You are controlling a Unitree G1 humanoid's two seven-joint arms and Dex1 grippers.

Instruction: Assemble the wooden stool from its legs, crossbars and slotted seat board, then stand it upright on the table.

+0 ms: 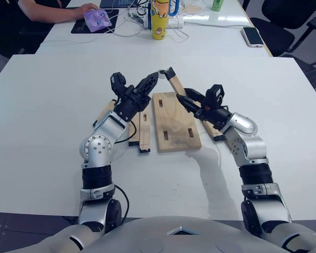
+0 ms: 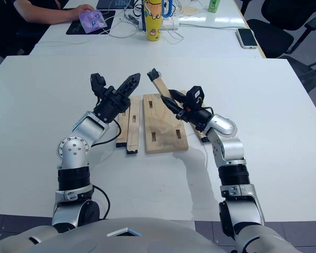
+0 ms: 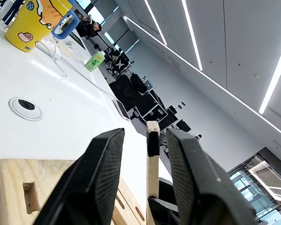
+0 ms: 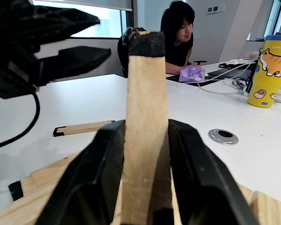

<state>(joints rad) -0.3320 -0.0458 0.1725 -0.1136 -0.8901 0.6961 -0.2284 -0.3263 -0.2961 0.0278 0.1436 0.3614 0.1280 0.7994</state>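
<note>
My right gripper [image 4: 145,136] is clamped low on a leg [image 4: 145,84], tilted above the far end of the board [image 1: 174,121], left gripper [image 1: 150,81] partly open near its capped tip; it looks like light, stiff, smooth wood, so I'd grip mid-shaft.

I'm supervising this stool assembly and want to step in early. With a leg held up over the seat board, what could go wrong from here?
1. The right end effector grips the leg near one end, tilted; the open left end effector is close to its black-capped tip, and a nudge could twist it loose.
2. The seat board lies flat and unheld; pressing a leg into a slot could shove it into the wooden pieces beside it.
</note>
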